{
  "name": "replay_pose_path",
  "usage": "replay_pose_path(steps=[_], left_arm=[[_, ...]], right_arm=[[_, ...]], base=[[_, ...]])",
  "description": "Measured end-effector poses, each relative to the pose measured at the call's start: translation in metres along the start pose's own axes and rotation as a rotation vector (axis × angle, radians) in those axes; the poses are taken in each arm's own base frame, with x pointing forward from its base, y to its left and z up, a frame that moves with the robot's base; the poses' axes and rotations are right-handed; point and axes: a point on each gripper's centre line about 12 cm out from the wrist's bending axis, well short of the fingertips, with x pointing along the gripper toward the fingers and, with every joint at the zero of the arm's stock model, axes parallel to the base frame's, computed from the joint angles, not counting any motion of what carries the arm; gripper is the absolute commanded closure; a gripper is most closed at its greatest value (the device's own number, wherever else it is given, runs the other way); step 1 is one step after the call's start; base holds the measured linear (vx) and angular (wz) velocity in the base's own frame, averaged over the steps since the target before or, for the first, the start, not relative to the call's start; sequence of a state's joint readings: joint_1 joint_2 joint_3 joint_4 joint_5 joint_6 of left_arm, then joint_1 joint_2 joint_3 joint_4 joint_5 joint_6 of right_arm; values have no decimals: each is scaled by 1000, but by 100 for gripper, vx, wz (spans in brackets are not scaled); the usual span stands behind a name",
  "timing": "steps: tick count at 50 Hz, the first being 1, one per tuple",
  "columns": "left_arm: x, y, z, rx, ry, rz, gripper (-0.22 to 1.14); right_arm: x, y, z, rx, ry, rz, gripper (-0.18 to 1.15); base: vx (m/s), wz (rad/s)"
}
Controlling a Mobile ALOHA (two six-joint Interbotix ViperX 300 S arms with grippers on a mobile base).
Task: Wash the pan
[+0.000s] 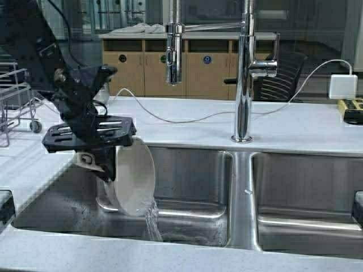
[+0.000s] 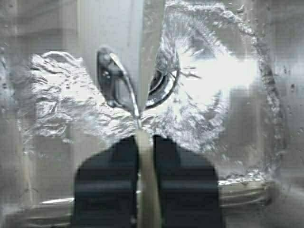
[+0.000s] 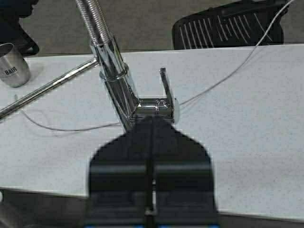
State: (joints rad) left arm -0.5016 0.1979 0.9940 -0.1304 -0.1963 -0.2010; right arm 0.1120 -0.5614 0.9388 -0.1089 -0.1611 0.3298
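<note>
My left gripper (image 1: pixel 108 170) hangs over the left basin of the steel sink (image 1: pixel 193 170), fingers (image 2: pixel 107 185) clamped on the handle of the cream-white pan (image 1: pixel 135 177), which I hold on edge, tipped so water pours off its lower lip into the basin. My right gripper (image 3: pixel 152 142) sits before the chrome faucet (image 1: pixel 244 73), fingers pressed together on nothing. The pale speckled counter (image 1: pixel 170 122) around the sink carries a thin white cable (image 1: pixel 170 119) and a steel cup (image 3: pixel 13 64). Beyond the sink stand wooden bin cabinets (image 1: pixel 170 68).
</note>
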Motion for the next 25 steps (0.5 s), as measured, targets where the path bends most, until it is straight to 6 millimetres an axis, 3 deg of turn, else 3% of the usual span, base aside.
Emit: replay_pose_path(steps=[9, 19, 25], left_arm=[[-18, -6, 19, 53, -22, -6, 88], [-56, -17, 53, 116, -182, -51, 88], [-70, -20, 62, 128, -232, -65, 88]], right_arm=[[0, 0, 1, 3, -6, 2, 90], [0, 0, 2, 6, -15, 4, 90], [0, 0, 2, 12, -18, 4, 90]], base=[[-2, 1], [-3, 1], [-3, 1]])
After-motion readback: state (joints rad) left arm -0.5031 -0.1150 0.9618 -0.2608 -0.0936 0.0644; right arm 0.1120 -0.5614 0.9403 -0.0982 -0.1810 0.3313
